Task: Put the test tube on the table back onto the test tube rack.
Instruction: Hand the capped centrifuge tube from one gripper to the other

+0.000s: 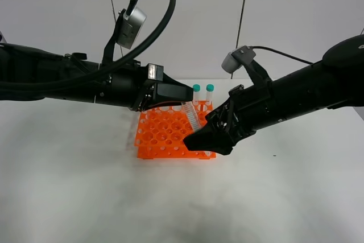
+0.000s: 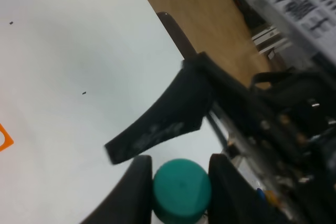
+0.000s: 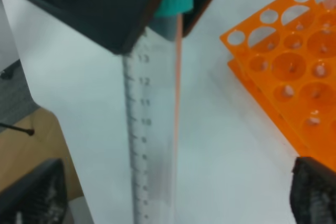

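Observation:
The test tube (image 1: pixel 192 116), clear with a teal cap, hangs tilted over the front right part of the orange test tube rack (image 1: pixel 165 132) on the white table (image 1: pixel 85 192). My left gripper (image 1: pixel 182 101) is shut on its cap end; the left wrist view shows the teal cap (image 2: pixel 181 190) between the two fingers. My right gripper (image 1: pixel 200 139) is open, its fingers wide apart on either side of the tube's lower end. The right wrist view shows the graduated tube (image 3: pixel 152 129) and the rack (image 3: pixel 294 66) beside it. The tube's tip shows just below my right gripper.
Two more teal-capped tubes (image 1: pixel 203 92) stand upright in the rack's back row. A corner of the rack (image 2: pixel 4 139) shows in the left wrist view. The table's edge (image 2: pixel 173 30) and the wooden floor lie beyond my right arm.

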